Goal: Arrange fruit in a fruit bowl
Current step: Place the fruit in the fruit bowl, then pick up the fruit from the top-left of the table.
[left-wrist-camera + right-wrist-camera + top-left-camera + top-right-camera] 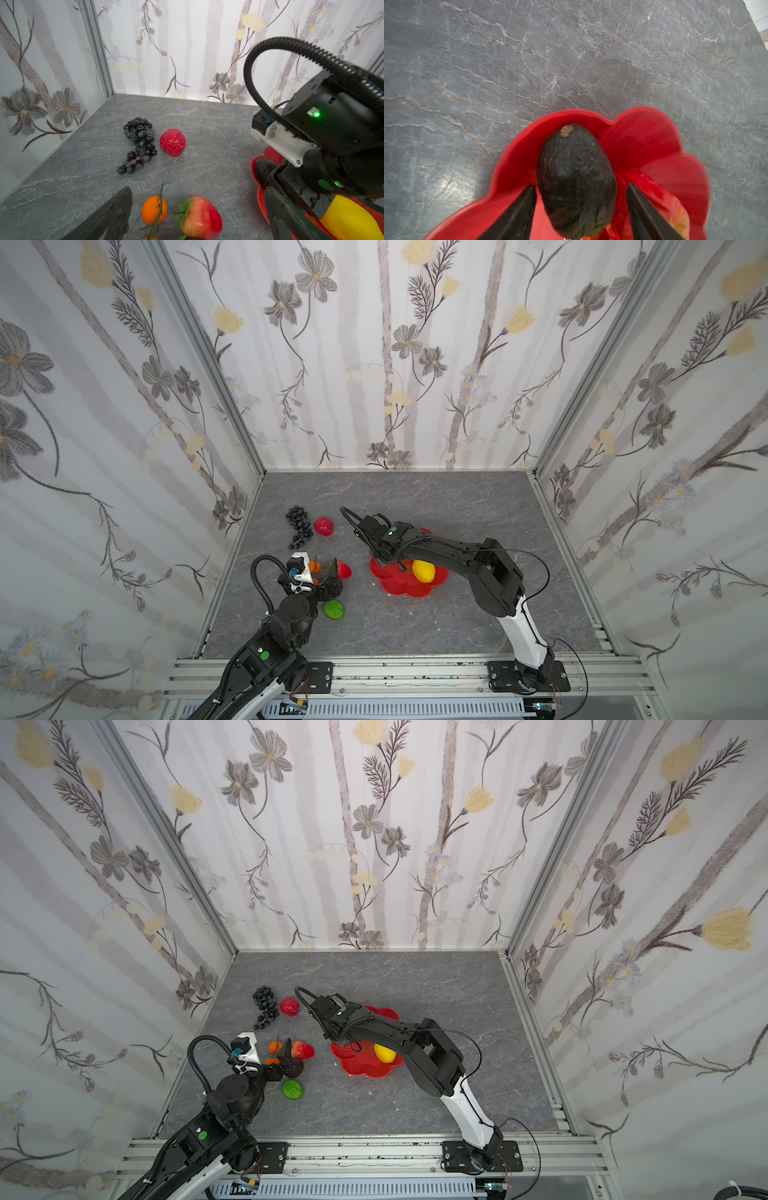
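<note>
One risk: right tool [580, 185], jaws parted around avocado [575, 166] in fruit bowl [643, 133], possibly grazing it, could drag it out; left tool [197, 195] gapes empty.

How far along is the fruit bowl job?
Done: lemon and apple lie in the bowl. In hand: right gripper open around the avocado in the bowl; left gripper open over the strawberry. Left on the table: grapes, bumpy red fruit, oranges, strawberry, lime.

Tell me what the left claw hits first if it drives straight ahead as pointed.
Most likely the strawberry, which lies almost dead ahead within the span of the open left claw. The orange sits beside it, also within that span. Which of the two is nearer is hard to judge.
</note>
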